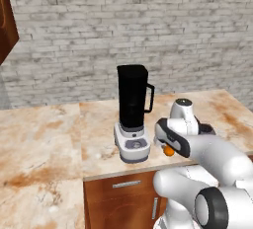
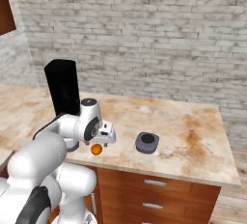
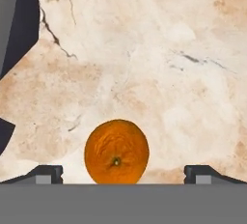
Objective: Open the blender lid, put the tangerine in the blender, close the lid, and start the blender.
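Tangerine point(image 3: 116, 151) lies on the marble counter point(image 3: 183, 73), centred between the widely spread fingertips point(image 3: 48, 174) of the gripper point(image 3: 123, 175), just ahead of them. Judged light, firm-skinned, round and prone to rolling. Grip across its widest girth with moderate force.

One tangerine point(image 3: 116, 151) lies between the two fingers point(image 3: 47, 172). One blender point(image 1: 132, 119) stands off to one side of them, one blender lid point(image 2: 146, 142) to the other, all on one surface point(image 2: 193, 141).
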